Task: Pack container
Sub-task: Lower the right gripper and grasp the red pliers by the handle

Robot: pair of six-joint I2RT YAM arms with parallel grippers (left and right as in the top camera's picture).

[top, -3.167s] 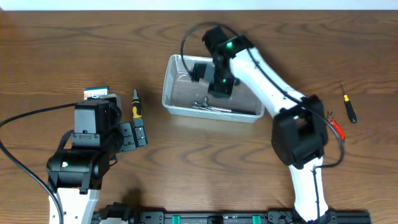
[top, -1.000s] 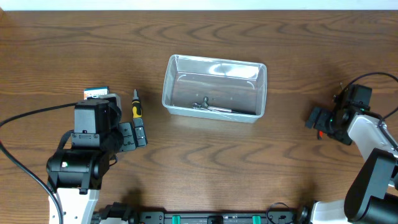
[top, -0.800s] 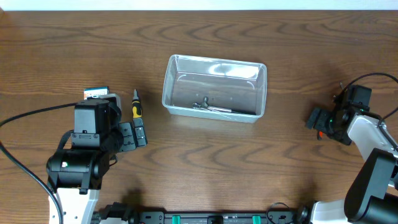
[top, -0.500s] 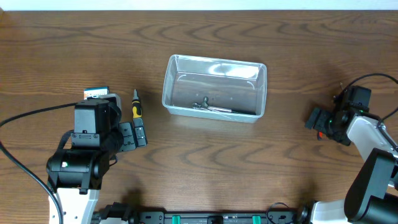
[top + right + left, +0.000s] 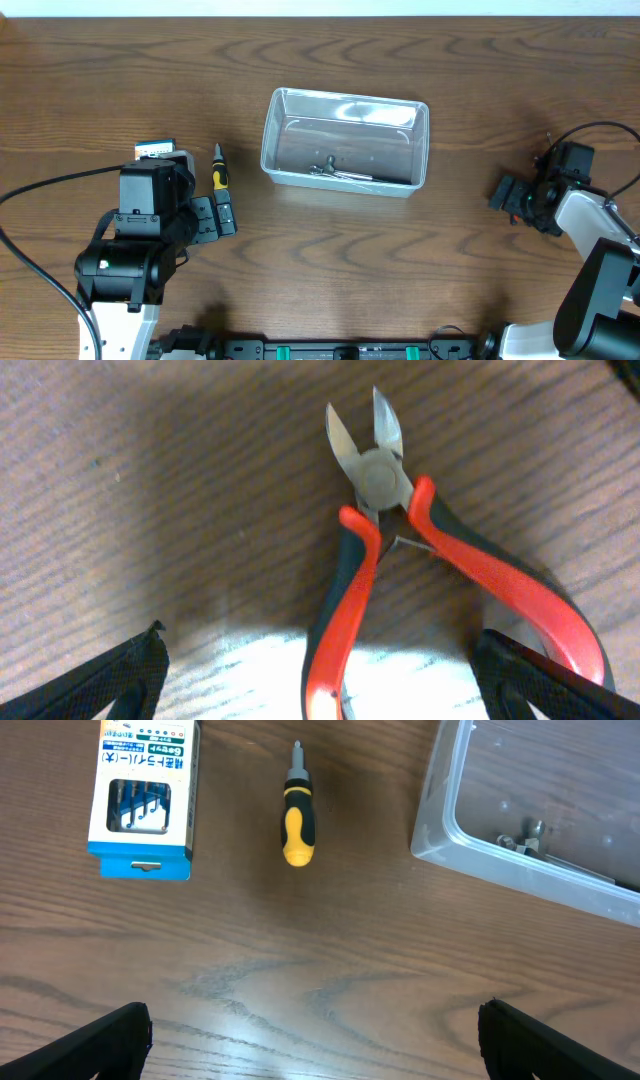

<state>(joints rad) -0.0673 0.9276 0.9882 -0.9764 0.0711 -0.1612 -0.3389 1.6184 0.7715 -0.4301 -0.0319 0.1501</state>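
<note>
The container (image 5: pixel 268 140) is a clear rectangular tub at the table's middle, with small metal tools (image 5: pixel 340 172) lying along its near wall. Its corner (image 5: pixel 432 835) shows in the left wrist view. Red-handled cutters (image 5: pixel 372 480) lie on the wood under my right gripper (image 5: pixel 320 660). That gripper is open, with one red handle between its fingers and the other running toward the right finger. From overhead the right gripper (image 5: pixel 512 197) sits far right of the tub. My left gripper (image 5: pixel 315 1030) stands open over bare wood, near a yellow and black screwdriver (image 5: pixel 297 815).
A small blue and white cardboard box (image 5: pixel 143 795) lies left of the screwdriver (image 5: pixel 219 172). From overhead the box (image 5: pixel 154 149) sits just beyond the left arm. A black cable (image 5: pixel 40 190) loops left of that arm.
My right arm has swung from over the container out to the far right, above the cutters, and has barely shifted in the last second. The left arm has not moved.
</note>
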